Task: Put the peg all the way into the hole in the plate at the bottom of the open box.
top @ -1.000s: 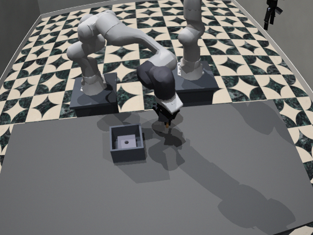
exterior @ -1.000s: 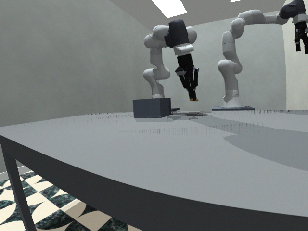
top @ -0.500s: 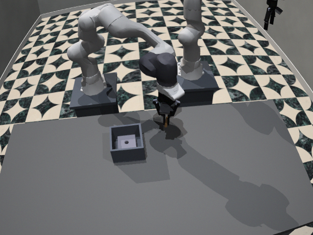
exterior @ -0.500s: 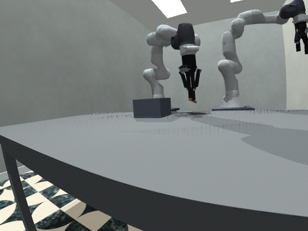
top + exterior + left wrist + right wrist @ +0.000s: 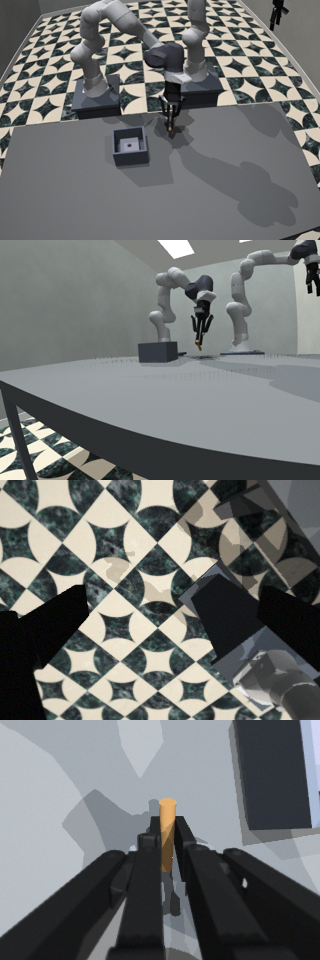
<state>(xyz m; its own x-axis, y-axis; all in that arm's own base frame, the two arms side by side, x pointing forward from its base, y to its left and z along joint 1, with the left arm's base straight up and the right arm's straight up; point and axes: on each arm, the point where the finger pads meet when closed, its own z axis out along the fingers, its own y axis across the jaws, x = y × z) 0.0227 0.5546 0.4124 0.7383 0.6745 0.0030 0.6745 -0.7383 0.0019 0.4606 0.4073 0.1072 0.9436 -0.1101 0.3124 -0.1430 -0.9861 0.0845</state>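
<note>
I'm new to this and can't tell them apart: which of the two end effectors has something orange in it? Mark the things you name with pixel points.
The right arm's end effector [image 5: 170,128] [image 5: 198,343] [image 5: 168,827], beside the open box [image 5: 131,158] [image 5: 152,352] [image 5: 274,775]; the other is open and holds nothing.
</note>
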